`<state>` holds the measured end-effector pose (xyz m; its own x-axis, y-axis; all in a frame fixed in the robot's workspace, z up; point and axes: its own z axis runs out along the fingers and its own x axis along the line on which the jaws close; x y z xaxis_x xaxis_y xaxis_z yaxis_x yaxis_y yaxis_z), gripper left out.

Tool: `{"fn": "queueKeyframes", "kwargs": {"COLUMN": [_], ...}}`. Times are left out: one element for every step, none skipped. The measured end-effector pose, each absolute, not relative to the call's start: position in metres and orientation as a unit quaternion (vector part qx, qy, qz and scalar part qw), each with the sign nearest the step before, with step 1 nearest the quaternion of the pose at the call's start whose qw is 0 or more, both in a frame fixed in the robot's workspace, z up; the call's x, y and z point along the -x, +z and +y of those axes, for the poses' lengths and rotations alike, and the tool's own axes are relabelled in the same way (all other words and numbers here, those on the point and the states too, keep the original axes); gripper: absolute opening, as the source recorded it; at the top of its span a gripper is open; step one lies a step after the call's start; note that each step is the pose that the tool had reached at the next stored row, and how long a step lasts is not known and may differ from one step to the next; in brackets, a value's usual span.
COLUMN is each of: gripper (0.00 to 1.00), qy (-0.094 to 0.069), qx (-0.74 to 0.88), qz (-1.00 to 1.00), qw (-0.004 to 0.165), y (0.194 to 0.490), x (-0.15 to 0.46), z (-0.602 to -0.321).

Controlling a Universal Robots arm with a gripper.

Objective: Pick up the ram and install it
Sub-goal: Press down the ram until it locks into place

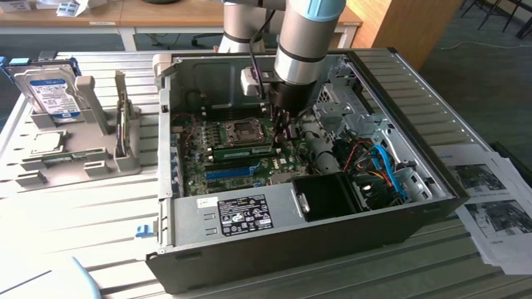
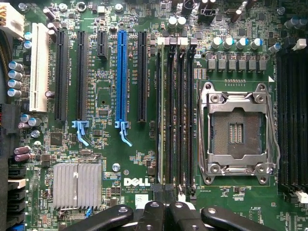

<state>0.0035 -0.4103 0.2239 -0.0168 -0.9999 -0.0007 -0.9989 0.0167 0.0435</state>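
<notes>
The ram [image 1: 245, 151], a thin green stick, stands on edge in a memory slot on the motherboard, between the CPU socket [image 1: 243, 129] and the bright-blue slot [image 1: 228, 171]. My gripper [image 1: 283, 128] reaches down into the open computer case [image 1: 316, 249] and hangs just above the ram's end at the exterior view's right. Its fingers are shut with nothing between them. In the wrist view the gripper [image 2: 163, 211] is shut, its tips in line with the row of black memory slots [image 2: 175, 120] beside the CPU socket [image 2: 238, 127].
A silver hard drive [image 1: 48, 93] stands in a grey holder [image 1: 83, 162] at the exterior view's left. Printed papers [image 1: 490, 205] lie at the right. Inside the case are blue cables [image 1: 387, 168], a black fan housing [image 1: 328, 196] and a metal drive cage [image 1: 341, 106].
</notes>
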Motion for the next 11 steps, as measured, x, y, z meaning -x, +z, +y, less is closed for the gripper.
{"fn": "queueKeyframes", "kwargs": {"gripper": [0.09, 0.09, 0.09, 0.09, 0.09, 0.09, 0.09, 0.09, 0.09, 0.09, 0.09], "qy": [-0.016, -0.016, -0.016, -0.016, -0.016, -0.016, -0.016, -0.016, -0.016, -0.016, -0.016], "qx": [-0.701, -0.701, -0.701, -0.701, -0.701, -0.701, -0.701, -0.701, -0.701, -0.701, -0.701], "qz": [-0.713, -0.713, -0.713, -0.713, -0.713, -0.713, -0.713, -0.713, -0.713, -0.713, -0.713], "qw": [0.015, 0.015, 0.015, 0.015, 0.015, 0.015, 0.015, 0.015, 0.015, 0.015, 0.015], "y": [0.2239, 0.2238, 0.2238, 0.2238, 0.2237, 0.2234, 0.2233, 0.2232, 0.2231, 0.2231, 0.2231], "x": [-0.0035, -0.0035, -0.0035, -0.0035, -0.0035, -0.0035, -0.0035, -0.0035, -0.0035, -0.0035, -0.0035], "z": [-0.4103, -0.4103, -0.4103, -0.4103, -0.4103, -0.4103, -0.4103, -0.4103, -0.4103, -0.4103, -0.4103]}}
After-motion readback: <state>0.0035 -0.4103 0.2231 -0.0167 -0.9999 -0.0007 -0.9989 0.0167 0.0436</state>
